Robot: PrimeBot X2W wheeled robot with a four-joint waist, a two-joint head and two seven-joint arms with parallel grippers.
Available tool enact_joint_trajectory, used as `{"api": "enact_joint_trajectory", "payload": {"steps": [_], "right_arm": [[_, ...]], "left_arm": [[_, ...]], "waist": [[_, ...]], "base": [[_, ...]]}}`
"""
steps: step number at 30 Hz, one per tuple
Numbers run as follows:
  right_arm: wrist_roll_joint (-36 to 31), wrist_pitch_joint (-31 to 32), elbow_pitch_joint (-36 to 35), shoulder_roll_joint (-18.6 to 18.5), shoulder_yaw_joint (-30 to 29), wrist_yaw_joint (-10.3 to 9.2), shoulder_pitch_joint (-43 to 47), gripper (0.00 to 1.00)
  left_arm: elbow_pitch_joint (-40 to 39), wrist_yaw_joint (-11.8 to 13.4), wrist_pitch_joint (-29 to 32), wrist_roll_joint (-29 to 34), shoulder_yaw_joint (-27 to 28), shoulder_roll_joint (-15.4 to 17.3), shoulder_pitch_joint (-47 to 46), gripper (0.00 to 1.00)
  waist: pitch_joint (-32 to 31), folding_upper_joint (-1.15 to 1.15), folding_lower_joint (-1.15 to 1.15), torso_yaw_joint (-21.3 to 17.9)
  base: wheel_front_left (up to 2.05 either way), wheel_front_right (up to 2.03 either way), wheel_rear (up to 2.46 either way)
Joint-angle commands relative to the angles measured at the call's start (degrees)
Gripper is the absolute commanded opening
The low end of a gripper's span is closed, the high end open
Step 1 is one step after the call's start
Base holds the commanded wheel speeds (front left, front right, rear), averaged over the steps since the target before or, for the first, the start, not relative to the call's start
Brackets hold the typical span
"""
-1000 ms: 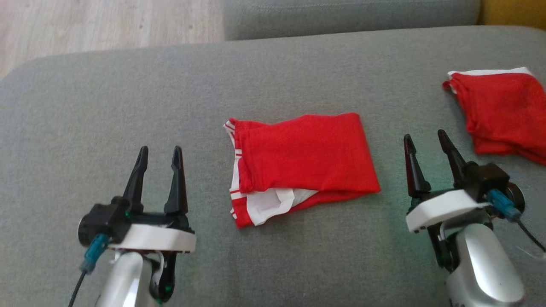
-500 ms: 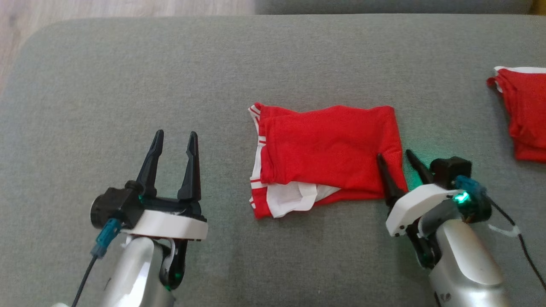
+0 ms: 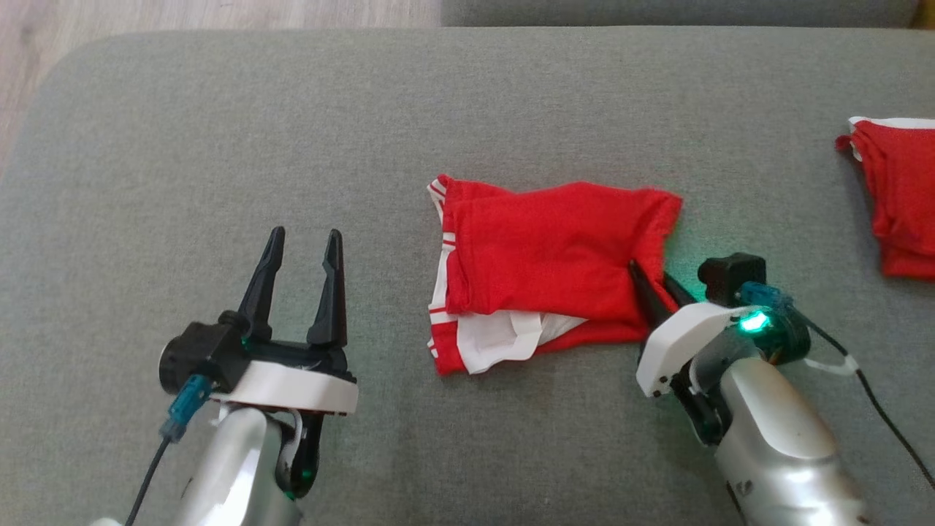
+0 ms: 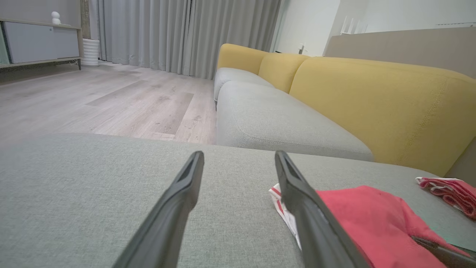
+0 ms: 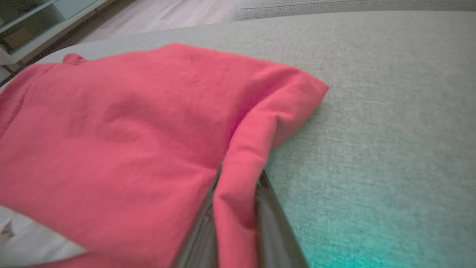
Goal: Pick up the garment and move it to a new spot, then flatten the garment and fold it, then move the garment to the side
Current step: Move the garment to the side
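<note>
Garment (image 3: 540, 256) edge inside right pincer (image 3: 650, 272)

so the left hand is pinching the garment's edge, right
No, it is the right hand that is pinching the garment's edge. The right wrist view shows a fold of red cloth between its fingers. The left hand is open and off the cloth.

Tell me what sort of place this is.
Most likely a home living room: the red garment lies on a grey sofa seat with yellow back cushions, beside a wood floor and long grey curtains.
</note>
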Motion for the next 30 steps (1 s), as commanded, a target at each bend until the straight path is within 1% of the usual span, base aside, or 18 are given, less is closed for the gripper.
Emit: {"api": "enact_joint_trajectory", "payload": {"steps": [1, 4, 8, 11, 13, 16, 19, 27, 28, 30], "right_arm": [[-0.97, -0.42, 0.05, 0.69, 1.37, -0.04, -1.0, 0.0], [-3.94, -2.19, 0.71, 0.69, 0.32, -0.04, -2.12, 0.0], [-10.3, -4.53, 0.42, 0.54, -1.67, -0.04, -3.55, 0.0], [-14.67, -5.29, -1.1, -0.7, -2.2, -0.04, -4.38, 0.0], [-16.77, -5.19, -2.61, -2.15, -1.84, -0.04, -4.9, 0.0], [-18.26, -4.39, -5.35, -4.89, -0.73, -0.04, -5.74, 0.0], [-17.97, -2.92, -8.51, -8.39, 0.69, -0.04, -6.9, 0.0], [-13.18, 2.68, -16.05, -20.16, 4.08, -0.04, -9.99, 0.0], [-13.18, 2.68, -16.05, -20.16, 4.08, -0.04, -9.99, 0.0], [-11.87, 4.01, -17.18, -23.21, 4.18, -0.04, -10.59, 0.0]], "left_arm": [[-1.5, -0.27, -0.3, 0.31, 1.54, 0.41, -2.31, 1.0], [-1.51, -0.27, -0.3, 0.43, 1.56, 0.41, -2.02, 1.0], [-1.74, -0.28, -0.3, 0.58, 1.56, 0.41, -1.73, 1.0], [-2.26, -0.28, -0.3, 0.64, 1.28, 0.41, -1.7, 1.0], [-2.63, -0.25, -0.3, 0.56, 0.77, 0.41, -1.88, 1.0], [-3.22, -0.12, -0.3, 0.21, -0.53, 0.41, -2.48, 1.0], [-3.82, 0.14, -0.3, -0.19, -2.03, 0.41, -3.52, 1.0], [-5.27, 0.72, -0.3, -0.59, -4.88, 0.41, -7.04, 1.0], [-5.27, 0.72, -0.3, -0.59, -4.88, 0.41, -7.04, 1.0], [-5.55, 0.78, -0.3, -0.53, -5.15, 0.41, -7.67, 1.0]], "waist": [[-0.45, 0.0, 0.0, -0.51], [-1.05, 0.0, 0.0, -1.3], [-1.86, 0.0, 0.0, -2.58], [-2.19, 0.0, 0.0, -3.88], [-2.22, 0.0, 0.0, -4.89], [-1.93, 0.0, 0.0, -6.58], [-1.18, 0.0, 0.0, -8.38], [1.79, 0.0, 0.0, -11.9], [1.79, 0.0, 0.0, -11.9], [2.68, 0.0, 0.0, -12.31]], "base": [[0.0, 0.0, 0.0], [0.0, 0.0, 0.0], [0.0, 0.0, 0.0], [0.0, 0.0, 0.0], [0.0, 0.0, 0.0], [0.0, 0.0, 0.0], [0.0, 0.0, 0.0], [0.0, 0.0, 0.0], [0.0, 0.0, 0.0], [0.0, 0.0, 0.0]]}}
